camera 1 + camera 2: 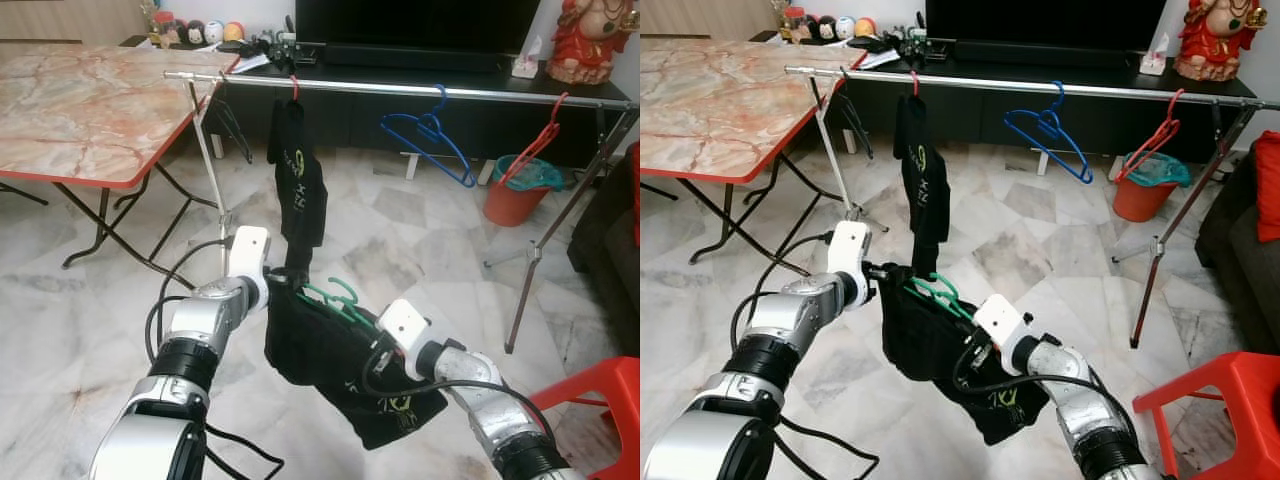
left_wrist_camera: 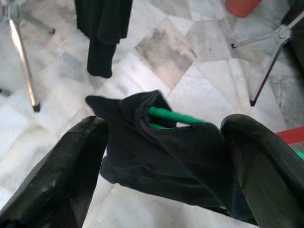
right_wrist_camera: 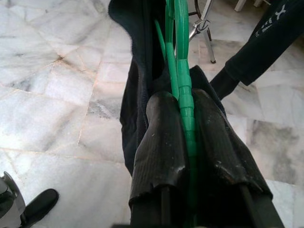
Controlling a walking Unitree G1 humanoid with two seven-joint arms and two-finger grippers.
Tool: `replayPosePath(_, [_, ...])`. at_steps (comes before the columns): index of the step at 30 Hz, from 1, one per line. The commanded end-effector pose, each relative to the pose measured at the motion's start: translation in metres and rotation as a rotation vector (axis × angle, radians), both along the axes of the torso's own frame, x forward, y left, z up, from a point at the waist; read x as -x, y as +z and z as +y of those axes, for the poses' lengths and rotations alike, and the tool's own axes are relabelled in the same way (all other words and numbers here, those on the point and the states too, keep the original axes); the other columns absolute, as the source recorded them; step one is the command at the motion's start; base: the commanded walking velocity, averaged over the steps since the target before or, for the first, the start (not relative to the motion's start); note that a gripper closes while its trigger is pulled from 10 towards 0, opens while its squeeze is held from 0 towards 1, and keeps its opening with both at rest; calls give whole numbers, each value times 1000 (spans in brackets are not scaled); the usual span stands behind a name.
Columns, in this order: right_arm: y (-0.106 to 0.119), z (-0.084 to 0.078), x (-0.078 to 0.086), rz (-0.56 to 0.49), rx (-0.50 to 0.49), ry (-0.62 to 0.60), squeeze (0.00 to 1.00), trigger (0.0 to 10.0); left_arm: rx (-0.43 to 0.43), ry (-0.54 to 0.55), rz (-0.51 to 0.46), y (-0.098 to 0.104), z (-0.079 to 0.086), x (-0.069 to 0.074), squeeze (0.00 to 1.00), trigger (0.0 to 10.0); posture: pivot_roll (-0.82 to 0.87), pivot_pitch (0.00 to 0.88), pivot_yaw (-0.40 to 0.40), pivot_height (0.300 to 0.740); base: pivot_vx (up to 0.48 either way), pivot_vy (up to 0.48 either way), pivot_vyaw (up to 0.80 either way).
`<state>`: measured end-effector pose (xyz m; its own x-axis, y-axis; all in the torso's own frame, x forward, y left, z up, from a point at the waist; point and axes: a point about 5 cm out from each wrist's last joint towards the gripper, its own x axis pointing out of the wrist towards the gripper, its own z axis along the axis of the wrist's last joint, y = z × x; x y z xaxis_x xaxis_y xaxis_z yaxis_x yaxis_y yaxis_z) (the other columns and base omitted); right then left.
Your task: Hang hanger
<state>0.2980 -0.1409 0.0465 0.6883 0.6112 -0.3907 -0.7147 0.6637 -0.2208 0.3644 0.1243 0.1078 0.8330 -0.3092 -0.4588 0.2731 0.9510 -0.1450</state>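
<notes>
**Green hanger and black shirt held between two grippers, below the rail**

The thin green plastic hanger (image 1: 335,298) sits low in the centre of the head views, its hook poking up out of a black cloth shirt (image 1: 330,365) that drapes down from it. The right gripper (image 3: 186,137) is clamped on the hanger: in its wrist view both black fingers press against the green bar with shirt fabric bunched around them. The left gripper (image 2: 164,156) is at the shirt's other shoulder; its two black fingers (image 2: 61,175) stand apart on either side of the cloth, and from this angle it looks as though they only bracket the fabric rather than pinch it.

Just behind and above hangs a second black garment with yellow-green print (image 1: 298,190), suspended from a long silver metal clothes rail (image 1: 400,88) that crosses the upper part of the frame. Further right on that rail hang a blue plastic hanger (image 1: 432,135) and, near its right end, a red plastic hanger (image 1: 535,145).

A marble-patterned folding table with a red edge (image 1: 80,110) fills the upper left. An orange-red bucket (image 1: 515,195) stands on the pale marble floor (image 1: 420,240) under the rail at right, and a red plastic stool (image 1: 600,395) shows at the lower right corner.
</notes>
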Motion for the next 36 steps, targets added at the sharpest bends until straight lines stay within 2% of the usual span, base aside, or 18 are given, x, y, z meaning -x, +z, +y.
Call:
replayPosePath(1, [15, 6, -7, -60, -21, 20, 0, 0, -11, 16, 13, 0, 1, -2, 0, 10000, -104, 0, 6, 740, 0, 0, 0])
replayPosePath(8, [15, 6, -7, -60, -24, 22, 0, 0, -2, 52, 27, -5, 5, -2, 0, 9882, -104, 0, 6, 740, 0, 0, 0])
replayPosePath(9, [15, 6, -6, -60, -24, 23, 0, 0, 6, 61, 23, -5, 5, -3, 0, 3922, -104, 0, 6, 740, 0, 0, 0])
replayPosePath(10, [15, 6, -6, -60, -24, 23, 0, 0, 6, 61, 23, -5, 5, -3, 0, 3922, -104, 0, 6, 740, 0, 0, 0])
replayPosePath(11, [15, 7, -6, -60, -24, 24, 0, 0, 13, 68, 16, -5, 6, -3, 0, 118, -104, 0, 6, 740, 0, 0, 0])
replayPosePath(20, [15, 8, -7, -61, -28, 31, 0, 0, 91, 80, -27, -2, 7, -5, 0, 0, -102, 0, 2, 740, 0, 0, 0])
replayPosePath(36, [16, 11, -5, -57, -38, 57, 0, 0, 140, 104, 8, -9, 12, -3, 0, 0, -102, 0, 0, 740, 0, 0, 0])
